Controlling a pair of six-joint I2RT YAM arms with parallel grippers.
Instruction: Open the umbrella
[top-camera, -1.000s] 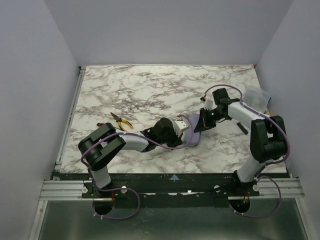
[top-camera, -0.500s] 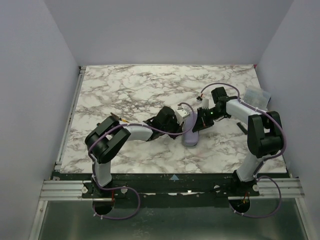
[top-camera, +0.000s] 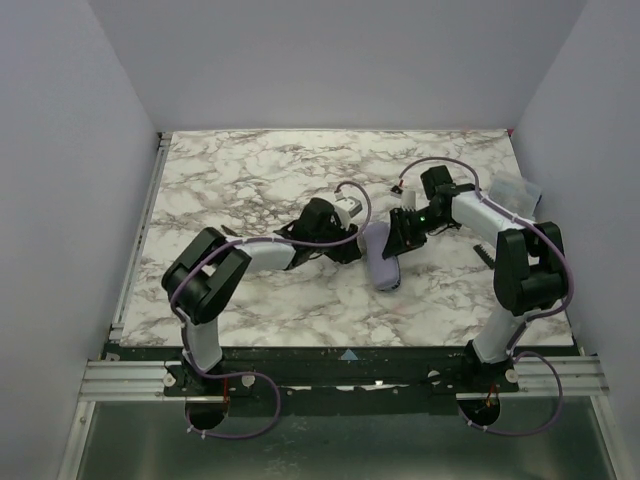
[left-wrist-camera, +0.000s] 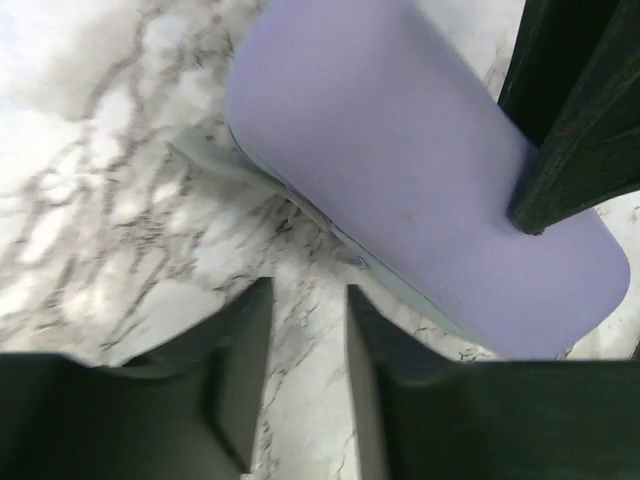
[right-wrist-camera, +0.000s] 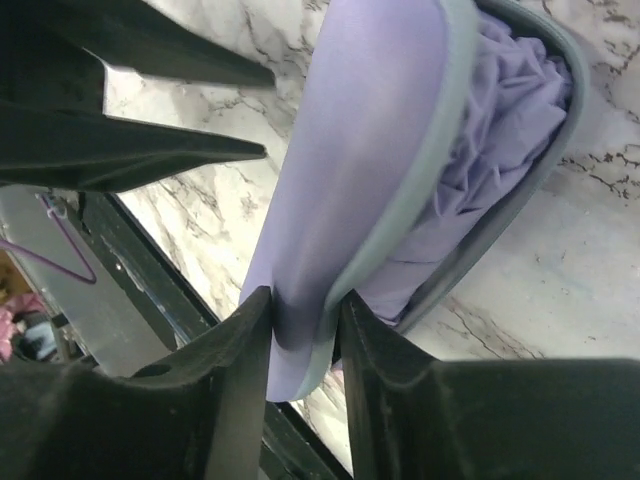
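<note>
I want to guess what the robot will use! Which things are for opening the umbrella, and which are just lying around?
For the job:
- umbrella
- left gripper
- right gripper

Just lying about:
- clear plastic packet, far right
- small black object, beside the right arm

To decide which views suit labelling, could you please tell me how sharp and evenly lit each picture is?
Top external: sharp, evenly lit, only soft shadows on the marble table. Left wrist: own fingers out of focus, marble at left smeared. Right wrist: umbrella fabric folds crisp, near fingers dark and soft.
</note>
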